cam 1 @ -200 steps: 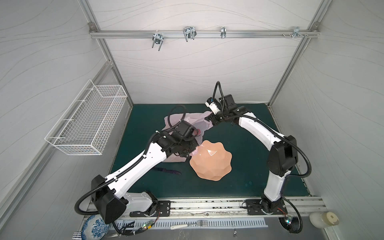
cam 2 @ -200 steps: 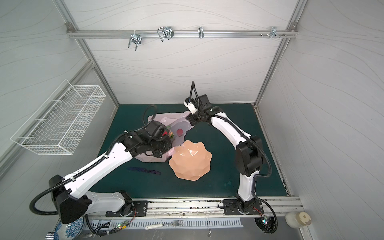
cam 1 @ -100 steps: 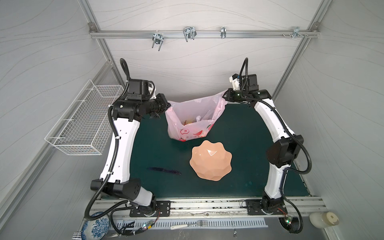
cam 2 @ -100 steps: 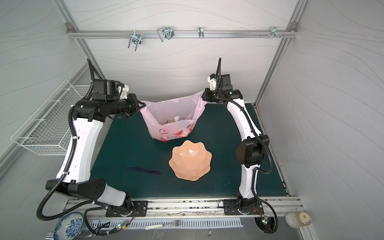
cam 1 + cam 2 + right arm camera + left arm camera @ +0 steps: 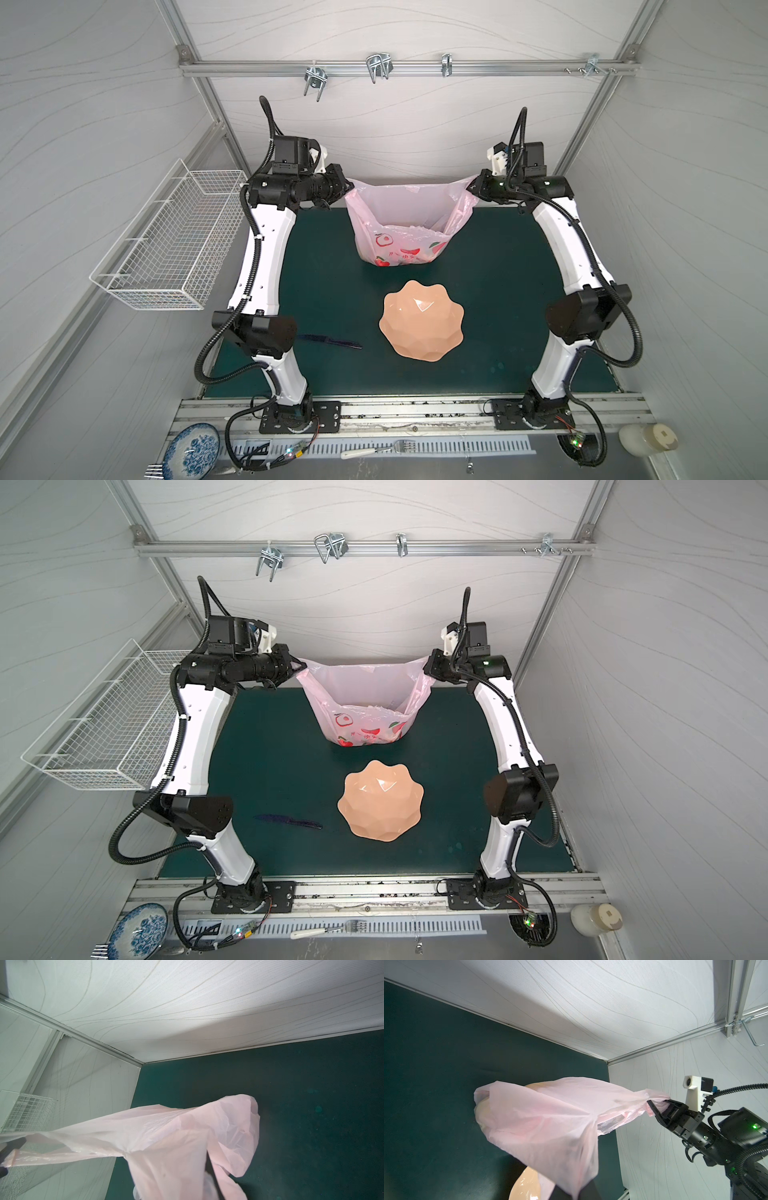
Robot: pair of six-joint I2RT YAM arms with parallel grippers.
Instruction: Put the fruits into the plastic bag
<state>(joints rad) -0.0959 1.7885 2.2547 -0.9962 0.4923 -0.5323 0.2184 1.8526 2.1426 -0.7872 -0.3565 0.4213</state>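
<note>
Both top views: left gripper (image 5: 345, 189) pinched tight on one handle loop of the plastic bag (image 5: 399, 216), right gripper (image 5: 473, 189) pinched on the other loop. The bag is stretched between them with its mouth open and its body sagging below both grippers, over the green mat (image 5: 498, 270). Fruits can't be made out through the plastic. A peach bowl (image 5: 422, 320) sits on the mat below the grippers, on the robot-base side of the bag and apart from it. Left wrist view: the right gripper (image 5: 654, 1108) is clamped on a bunched handle and the bag (image 5: 546, 1122) spreads from there towards the camera, bowl (image 5: 525, 1186) partly behind it. Right wrist view: the bag (image 5: 187, 1136) is pulled taut to the left gripper (image 5: 10, 1147) at the frame edge, beside a wire basket (image 5: 27, 1111).
</note>
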